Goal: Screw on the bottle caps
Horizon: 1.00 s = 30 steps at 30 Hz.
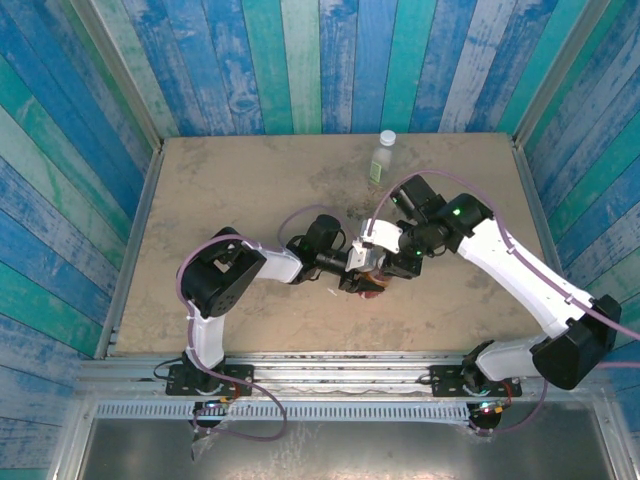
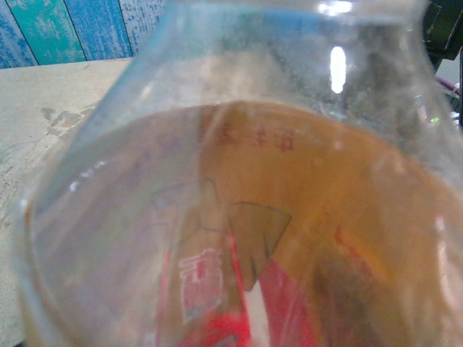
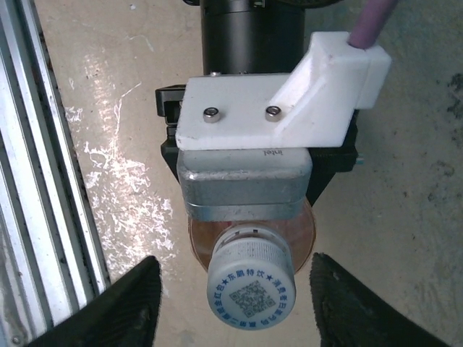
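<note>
Roughly at mid-bench, the left hand (image 1: 362, 270) was pressed together on an amber bottle (image 2: 239, 217), pinching its body. From the left wrist, the bottle's clear shoulder, orange-brown liquid and red-printed label sat right against the lens. The right hand (image 3: 235, 289) hovered at the same bottle with its two dark fingers (image 3: 123, 307) spread wide. One finger stood on each side of the cap (image 3: 249, 285), and neither touched it.

That small round cap, pale with a square printed code on top, sat on the bottle's neck. Whether it was screwed tight could not be told. Just beyond the cap, seen from the right wrist, were the left arm's grey camera (image 3: 246, 181) and its white bracket (image 3: 275, 116). A metal rail (image 3: 36, 181) ran beside the bench surface.

Farther out, near the back edge of the bench (image 1: 220, 190), a second bottle (image 1: 382, 160) with a green label stood upright, well apart from both hands. It had a white cap (image 1: 387, 137) on top. Blue and green plank walls (image 1: 300, 60) enclosed the bench.
</note>
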Each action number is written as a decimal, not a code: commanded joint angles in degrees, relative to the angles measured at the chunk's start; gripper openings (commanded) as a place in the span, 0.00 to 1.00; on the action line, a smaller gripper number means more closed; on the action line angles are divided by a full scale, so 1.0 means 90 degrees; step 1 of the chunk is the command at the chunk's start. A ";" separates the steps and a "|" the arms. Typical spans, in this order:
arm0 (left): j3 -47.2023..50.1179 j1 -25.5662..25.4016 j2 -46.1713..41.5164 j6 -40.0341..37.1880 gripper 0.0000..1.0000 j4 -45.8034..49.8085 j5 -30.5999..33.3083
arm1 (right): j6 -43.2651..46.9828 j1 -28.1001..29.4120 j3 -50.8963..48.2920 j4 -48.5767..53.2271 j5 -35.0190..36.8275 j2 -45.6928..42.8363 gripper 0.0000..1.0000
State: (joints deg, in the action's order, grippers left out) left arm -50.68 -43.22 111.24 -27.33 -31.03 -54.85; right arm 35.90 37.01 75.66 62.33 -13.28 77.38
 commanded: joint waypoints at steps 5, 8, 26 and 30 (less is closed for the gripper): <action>0.0664 0.0032 0.0259 0.0851 0.60 -0.0206 0.1006 | -0.3876 -0.0041 0.0668 -0.0335 0.0944 -0.0017 0.64; 0.0823 0.0029 0.0223 0.1087 0.59 -0.0598 0.1353 | -0.5551 -0.0055 0.0694 -0.0167 0.0912 -0.0073 0.63; 0.1013 -0.0002 0.0132 0.1123 0.58 -0.0718 0.2089 | -0.7815 -0.0053 0.0157 0.0127 0.0151 0.0124 0.52; 0.1012 0.0003 0.0137 0.1041 0.58 -0.0674 0.2086 | -0.7790 -0.0099 0.0282 0.0114 0.0206 0.0282 0.51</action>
State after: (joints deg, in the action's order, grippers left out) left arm -44.01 -43.53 111.22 -15.35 -47.90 -42.50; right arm -33.63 36.60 76.51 62.15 -11.03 79.31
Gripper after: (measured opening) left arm 0.602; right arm 0.519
